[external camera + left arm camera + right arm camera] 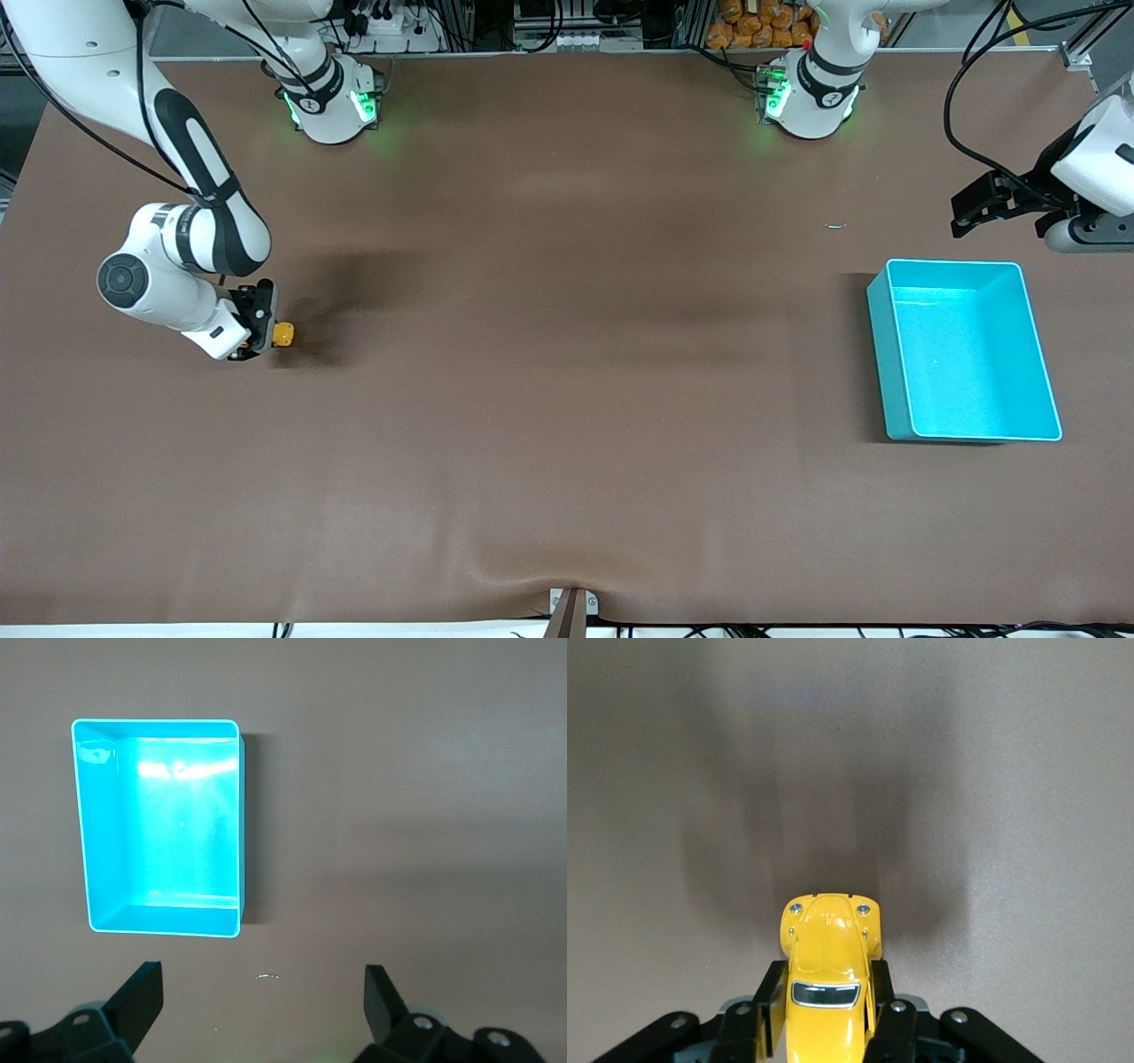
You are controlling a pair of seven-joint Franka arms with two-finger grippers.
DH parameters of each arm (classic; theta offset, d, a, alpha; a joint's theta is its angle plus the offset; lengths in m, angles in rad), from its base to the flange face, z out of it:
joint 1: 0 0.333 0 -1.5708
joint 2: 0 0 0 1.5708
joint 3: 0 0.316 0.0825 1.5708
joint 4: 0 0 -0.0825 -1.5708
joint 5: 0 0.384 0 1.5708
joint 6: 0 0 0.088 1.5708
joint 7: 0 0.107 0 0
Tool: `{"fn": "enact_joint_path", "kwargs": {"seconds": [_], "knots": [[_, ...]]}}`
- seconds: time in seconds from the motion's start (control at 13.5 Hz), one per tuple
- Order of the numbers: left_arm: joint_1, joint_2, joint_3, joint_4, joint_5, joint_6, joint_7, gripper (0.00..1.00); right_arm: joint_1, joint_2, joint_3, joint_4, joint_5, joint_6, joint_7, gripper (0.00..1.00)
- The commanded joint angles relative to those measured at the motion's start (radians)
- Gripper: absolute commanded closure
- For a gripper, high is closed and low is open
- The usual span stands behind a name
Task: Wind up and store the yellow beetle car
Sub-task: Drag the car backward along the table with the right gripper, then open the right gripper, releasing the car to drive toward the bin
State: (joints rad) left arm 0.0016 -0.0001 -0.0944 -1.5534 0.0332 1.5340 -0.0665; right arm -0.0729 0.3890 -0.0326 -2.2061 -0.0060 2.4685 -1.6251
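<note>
Front view: the yellow beetle car [283, 335] is pinched in the right tool [263, 330] low at the table [567, 425], at the right arm's end. The turquoise bin [897, 372] lies well apart, at the left arm's end.

Left wrist view: the left tool [263, 999] is spread and waits over the table beside the bin [244, 833].

Right wrist view: the car [828, 979] is clamped across its flanks, its long axis pointing away from the tool [825, 1014].
</note>
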Motion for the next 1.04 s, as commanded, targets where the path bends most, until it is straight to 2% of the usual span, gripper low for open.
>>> {"fn": "enact_joint_path", "kwargs": {"seconds": [0.0,0.37,0.96], "knots": [[0.008,-0.001,-0.005,0.001,-0.018,0.005,-0.001,0.00,-0.031,0.099,0.006,0.068,-0.023,0.029,-0.019,0.00],[0.008,-0.001,-0.005,0.001,-0.018,0.005,-0.001,0.00,-0.068,0.096,0.008,0.235,-0.019,-0.225,-0.041,0.00],[0.008,0.003,-0.005,0.001,-0.018,0.005,-0.001,0.00,-0.091,0.097,0.008,0.240,-0.008,-0.240,-0.038,0.00]]}}
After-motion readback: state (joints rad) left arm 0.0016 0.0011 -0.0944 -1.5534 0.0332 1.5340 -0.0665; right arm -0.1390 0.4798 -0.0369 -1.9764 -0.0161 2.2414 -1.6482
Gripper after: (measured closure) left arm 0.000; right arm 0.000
